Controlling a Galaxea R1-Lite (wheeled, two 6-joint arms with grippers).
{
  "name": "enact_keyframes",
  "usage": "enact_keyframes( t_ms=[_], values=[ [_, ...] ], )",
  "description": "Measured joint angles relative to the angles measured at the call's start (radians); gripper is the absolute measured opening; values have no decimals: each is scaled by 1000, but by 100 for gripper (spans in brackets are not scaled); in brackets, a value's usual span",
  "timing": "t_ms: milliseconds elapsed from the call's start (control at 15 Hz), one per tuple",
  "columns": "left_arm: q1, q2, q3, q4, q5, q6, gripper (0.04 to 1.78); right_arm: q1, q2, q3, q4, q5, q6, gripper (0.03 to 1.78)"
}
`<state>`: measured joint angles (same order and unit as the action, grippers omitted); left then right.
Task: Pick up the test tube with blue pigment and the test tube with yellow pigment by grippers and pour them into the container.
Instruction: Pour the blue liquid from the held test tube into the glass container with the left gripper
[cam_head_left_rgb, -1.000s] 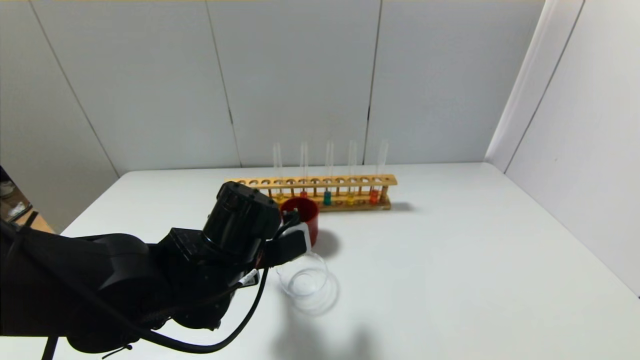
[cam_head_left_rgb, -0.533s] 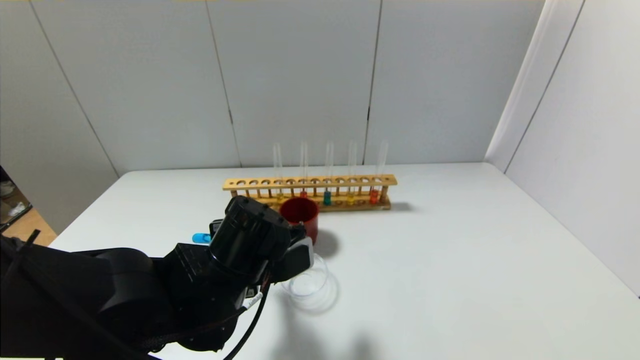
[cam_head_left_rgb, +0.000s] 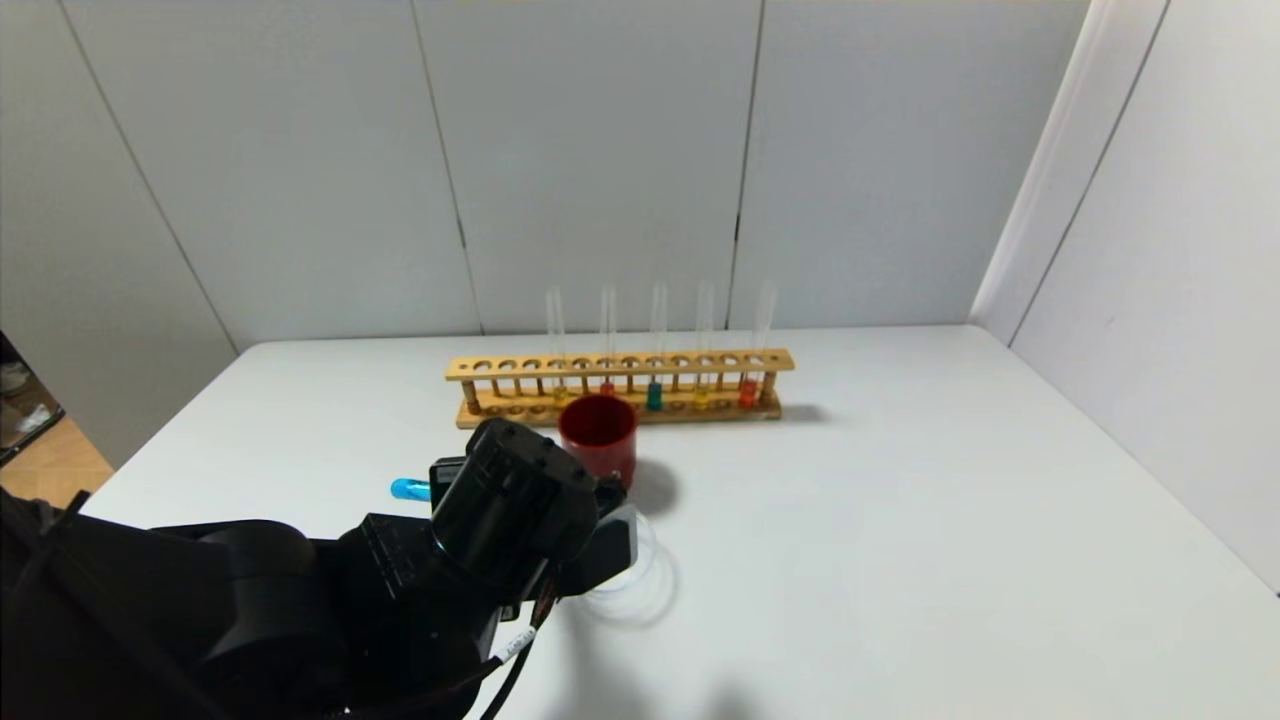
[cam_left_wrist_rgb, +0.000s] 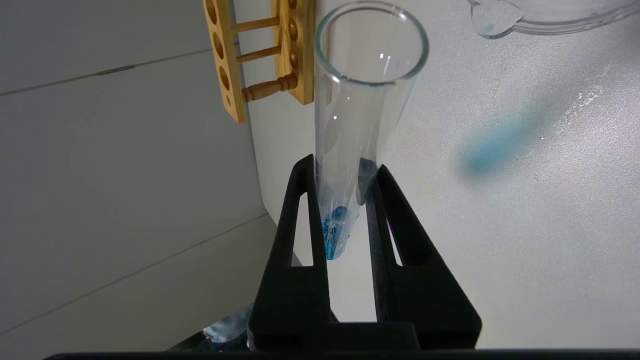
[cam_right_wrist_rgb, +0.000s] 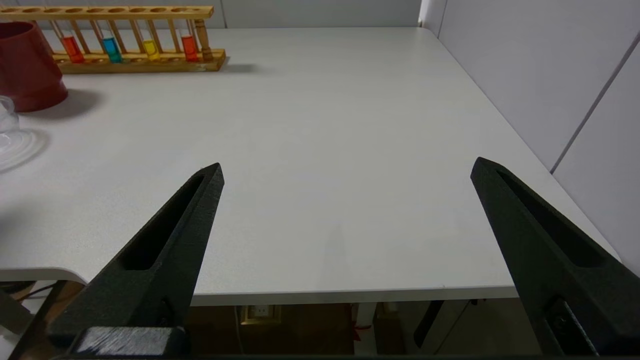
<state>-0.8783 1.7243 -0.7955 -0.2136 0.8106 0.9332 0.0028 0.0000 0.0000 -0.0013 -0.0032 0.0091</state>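
Observation:
My left gripper (cam_left_wrist_rgb: 345, 165) is shut on the test tube with blue pigment (cam_left_wrist_rgb: 360, 115), low down near its round bottom, where the blue liquid sits. In the head view the tube lies roughly level; its blue end (cam_head_left_rgb: 405, 489) pokes out left of my left wrist (cam_head_left_rgb: 510, 510), which hangs over the near-left side of the container (cam_head_left_rgb: 648, 560), hiding part of it. The container's pouring lip (cam_left_wrist_rgb: 500, 20) lies beyond the tube's mouth. The test tube with yellow pigment (cam_head_left_rgb: 701, 398) stands in the wooden rack (cam_head_left_rgb: 620, 365). My right gripper (cam_right_wrist_rgb: 347, 170) is open and empty above the table's front edge.
A dark-red cup (cam_head_left_rgb: 598, 435) stands between the rack and the container. The rack also holds tubes with red, teal-blue (cam_head_left_rgb: 654, 397) and orange liquid. A blurred blue patch (cam_left_wrist_rgb: 490, 150) shows on the table. The white table (cam_head_left_rgb: 900, 500) ends at walls behind and on the right.
My left arm has drawn back toward me and lowered. The tube's blue end has come into sight left of the wrist, and the gripper now hides more of the container.

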Motion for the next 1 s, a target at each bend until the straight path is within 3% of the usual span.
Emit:
enact_keyframes(
  t_ms=[467,1000],
  values=[
    [-11,12,-15,91,31,17,27,0,0,0,0,0,0,174],
    [-17,24,-19,93,57,93,27,0,0,0,0,0,0,174]
  ],
)
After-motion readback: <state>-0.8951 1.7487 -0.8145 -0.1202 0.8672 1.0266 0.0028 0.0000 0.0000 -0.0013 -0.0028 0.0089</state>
